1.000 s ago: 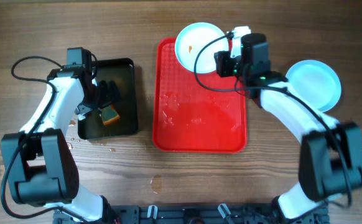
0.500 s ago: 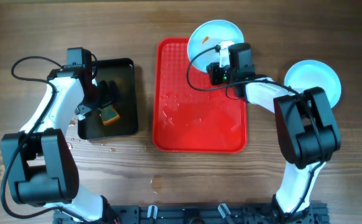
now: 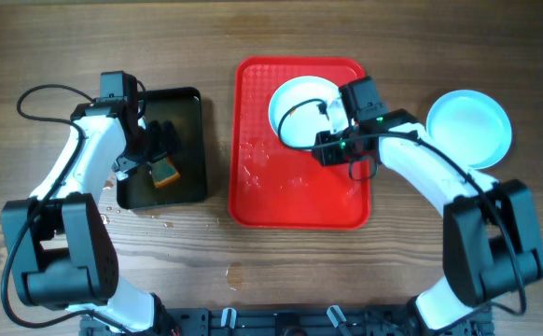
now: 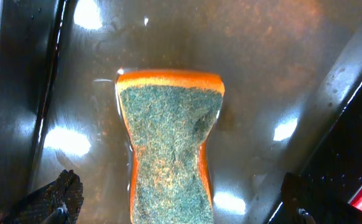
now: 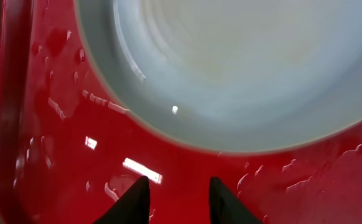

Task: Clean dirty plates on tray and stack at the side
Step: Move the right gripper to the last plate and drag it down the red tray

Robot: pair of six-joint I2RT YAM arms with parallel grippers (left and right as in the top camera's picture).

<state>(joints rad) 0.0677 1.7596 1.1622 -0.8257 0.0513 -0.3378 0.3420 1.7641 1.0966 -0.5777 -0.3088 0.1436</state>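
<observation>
One pale blue-white plate [image 3: 295, 114] lies flat in the upper right part of the red tray [image 3: 253, 191], which is beaded with water. The right gripper [image 5: 178, 200] hovers just beside the plate's rim, its jaws a narrow gap apart and grasping nothing. This plate carries an orange smear, though the close view is blurred. Well to the right, on the wooden table [image 3: 66, 47], sits the side stack [image 3: 467, 126]; how many plates it holds cannot be told. The left gripper [image 4: 184, 199] hangs over the black tray [image 3: 186, 101], jaws spread wide either side of an orange-and-green sponge [image 4: 168, 143]. The job looks partly done: the plate on the tray likely awaits wiping and stacking.
</observation>
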